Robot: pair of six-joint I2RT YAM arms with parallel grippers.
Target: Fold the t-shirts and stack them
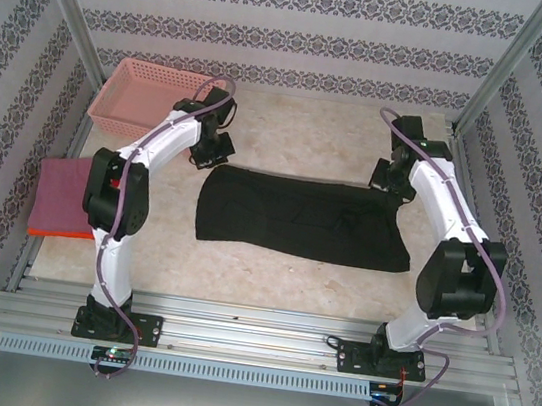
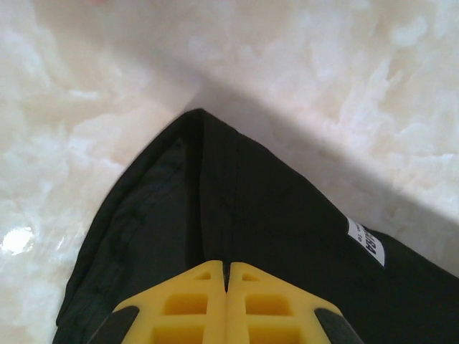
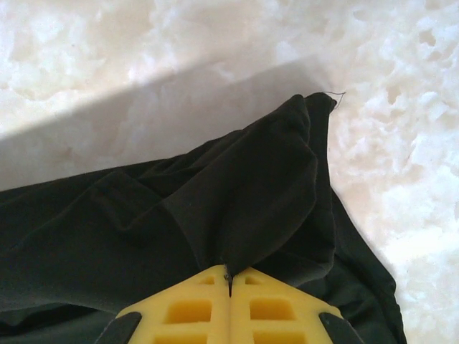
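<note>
black cloth takes up the middle of the bench (image 1: 310, 138): the black t-shirt (image 1: 304, 218) lies flat as a wide band, long sides running left to right, between the two arms. the left pincer (image 1: 207, 154) sits at its far left corner and the right pincer (image 1: 387, 179) at its far right corner. in each wrist view the yellow fingers are pressed together with black fabric drawn into the seam between them, so both look to be pinching a corner of the shirt. on the right the creases run straight into the tips. on the left the hold looks shallower, with the corner point lying ahead of the fingers and a white label (image 2: 367, 242) off to one side. a dusty-pink t-shirt (image 1: 58, 195) lies folded at the bench's left edge on top of an orange t-shirt (image 1: 60, 232), near the pink basket (image 1: 150, 95).

the likely next step is carrying the far edge toward the near one. the risks, as i judge them:
- a thin pinch slips once the cloth's weight comes on, dropping one side and skewing the fold.
- the arms move out of step, so the edge goes taut or sags into wrinkles.
- a pincer holding just the top layer peels the layers apart.
- dragging low shifts the whole shirt along the slick bench.
</note>
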